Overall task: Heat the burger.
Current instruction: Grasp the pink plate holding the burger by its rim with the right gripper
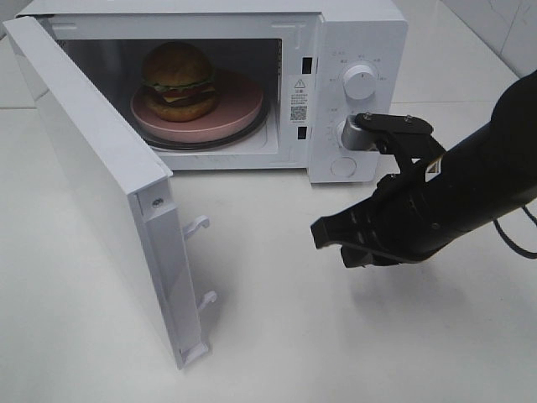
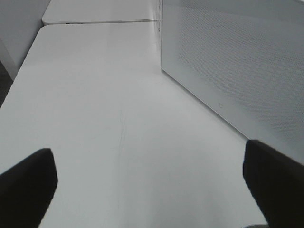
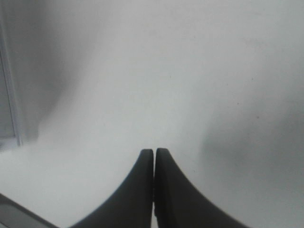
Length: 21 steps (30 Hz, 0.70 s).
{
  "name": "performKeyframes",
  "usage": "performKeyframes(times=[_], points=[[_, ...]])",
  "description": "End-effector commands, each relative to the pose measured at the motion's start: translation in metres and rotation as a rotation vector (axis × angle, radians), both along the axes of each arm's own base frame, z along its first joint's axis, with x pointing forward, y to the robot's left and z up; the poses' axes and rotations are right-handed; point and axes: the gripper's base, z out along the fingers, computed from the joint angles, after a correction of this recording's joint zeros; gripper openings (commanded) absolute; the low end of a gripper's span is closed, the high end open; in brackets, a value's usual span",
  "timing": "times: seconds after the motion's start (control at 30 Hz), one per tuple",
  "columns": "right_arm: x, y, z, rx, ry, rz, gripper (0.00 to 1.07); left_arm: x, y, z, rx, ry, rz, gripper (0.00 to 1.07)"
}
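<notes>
The burger (image 1: 178, 80) sits on its pink plate (image 1: 245, 116) inside the microwave (image 1: 361, 38), upper left of the overhead frame. Loading looks done, yet the door (image 1: 88, 172) stands open, so shutting it and starting the heat remain. The right pincer (image 1: 319, 233) is pressed together, empty, while the left pincer (image 2: 147, 164) gapes apart.

Open microwave (image 1: 357, 38); pink plate (image 1: 239, 113) inside

Right gripper (image 1: 327, 237) hovers with jaws pressed together just above the white table (image 1: 277, 344), the microwave (image 1: 357, 42) door (image 1: 92, 185) standing open well ahead of the jaw tips, and the burger (image 1: 178, 80) sitting on the pink plate (image 1: 231, 117) inside, farther off beyond them.
</notes>
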Motion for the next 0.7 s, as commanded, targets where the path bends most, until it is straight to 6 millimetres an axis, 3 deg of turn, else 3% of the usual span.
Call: performKeyframes(times=[0.03, 0.4, 0.67, 0.7], points=[[-0.010, -0.007, 0.004, -0.089, 0.023, 0.150, 0.04, 0.000, 0.000, 0.000, -0.004, -0.009, 0.003, 1.00], [-0.015, -0.012, 0.026, -0.266, 0.080, 0.567, 0.05, 0.000, 0.000, 0.000, -0.004, -0.009, 0.003, 1.00], [-0.001, -0.009, 0.046, -0.377, -0.088, 0.945, 0.07, 0.000, 0.000, 0.000, -0.004, -0.009, 0.003, 1.00], [0.001, -0.008, 0.049, -0.411, -0.137, 1.059, 0.07, 0.000, 0.000, 0.000, -0.004, -0.009, 0.003, 1.00]])
